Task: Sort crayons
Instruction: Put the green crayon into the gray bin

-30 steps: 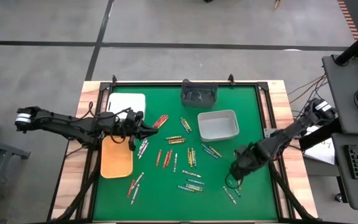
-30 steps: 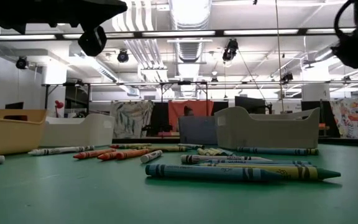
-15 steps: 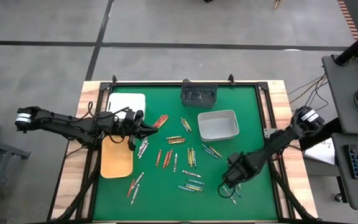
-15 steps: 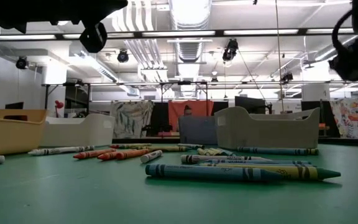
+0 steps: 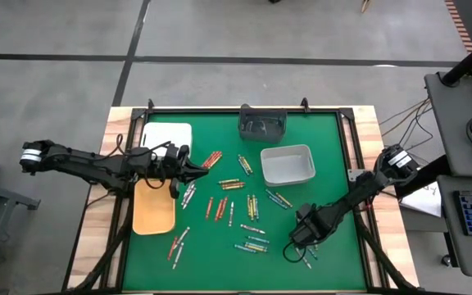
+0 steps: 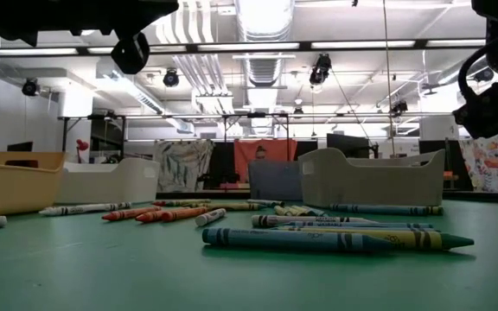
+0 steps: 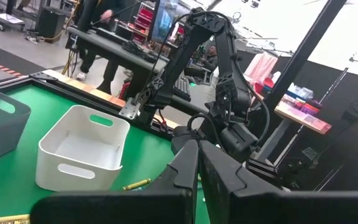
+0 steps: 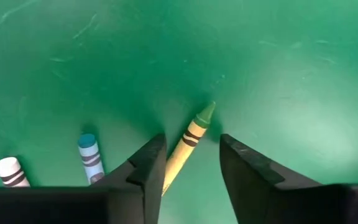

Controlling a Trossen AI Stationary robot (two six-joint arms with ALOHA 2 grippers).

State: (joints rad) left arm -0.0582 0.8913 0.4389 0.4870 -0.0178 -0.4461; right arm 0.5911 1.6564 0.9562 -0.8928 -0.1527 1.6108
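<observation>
Several crayons (image 5: 251, 206) lie scattered flat on the green mat; in the low view they lie in the foreground (image 6: 318, 238). My right gripper (image 5: 300, 239) points down over the near right of the mat. It is open, its fingers (image 8: 149, 163) standing on either side of a yellow-green crayon (image 8: 194, 129) that lies on the mat. A blue crayon (image 8: 90, 157) and a white crayon (image 8: 9, 171) lie beside it. My left gripper (image 5: 195, 169) hangs level over the mat's left, near some red crayons (image 5: 212, 158), shut (image 7: 197, 163) with nothing in it.
A white tray (image 5: 167, 133) and an orange tray (image 5: 152, 209) sit on the left. A dark grey bin (image 5: 261, 124) stands at the far edge, with a white bin (image 5: 287, 164) right of centre. Bare green mat (image 5: 342, 172) lies at the right.
My right gripper has come down and moved toward the table's near edge and a little left, ending over the crayons at the near right. No crayon has moved.
</observation>
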